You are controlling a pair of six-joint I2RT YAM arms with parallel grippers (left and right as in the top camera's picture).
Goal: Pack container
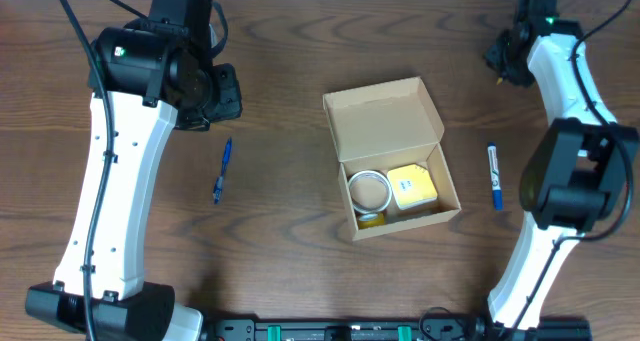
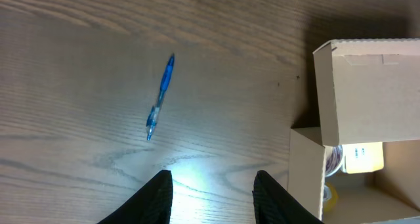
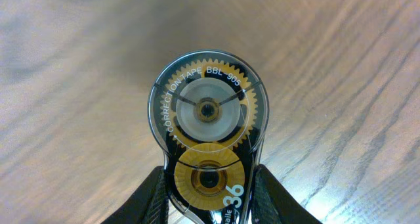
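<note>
Jaws of our right gripper (image 3: pixel 209 184) pinch a correction tape dispenser (image 3: pixel 209 112) by its lower end, while those of our left gripper (image 2: pixel 213 184) stand partly apart with nothing between them
We see the container (image 1: pixel 385 116) in the middle of the table (image 1: pixel 300 61), its flap lid raised on the far side. Inside it are a white tape roll (image 1: pixel 368 189), a yellow block (image 1: pixel 412 186) beside that, and a yellow roll (image 1: pixel 372 219) against the near wall. Our left gripper hangs over bare wood left of the box, and a blue pen (image 2: pixel 161 99) lies ahead of it. A blue marker (image 1: pixel 494 176) lies right of the container, not touching it. Our right gripper holds the dispenser over the wood near the far right edge
</note>
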